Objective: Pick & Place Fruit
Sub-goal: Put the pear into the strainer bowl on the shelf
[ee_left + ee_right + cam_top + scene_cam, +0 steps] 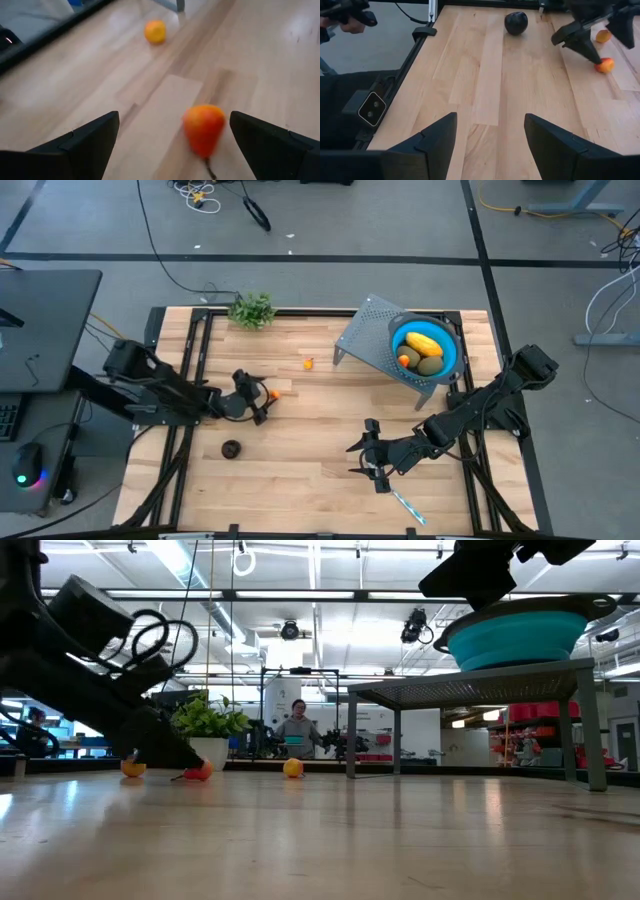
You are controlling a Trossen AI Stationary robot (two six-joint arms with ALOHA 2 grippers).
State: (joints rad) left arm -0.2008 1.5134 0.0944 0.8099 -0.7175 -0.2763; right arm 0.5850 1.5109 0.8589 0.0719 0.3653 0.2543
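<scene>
Bowl [447,358] sat on rack [365,340] holding fruit [422,342]; sprig [252,310] at table's [320,470] far edge, knife [408,506] near right.

Bright, even overhead light falls on the pale wooden plank counter [320,460], with soft glare streaks along its boards in the low view. Ceiling strip lamps [190,565] blow out white there. The small orange-red pear-shaped fruit [203,129] is blurred in the left wrist view.
</scene>
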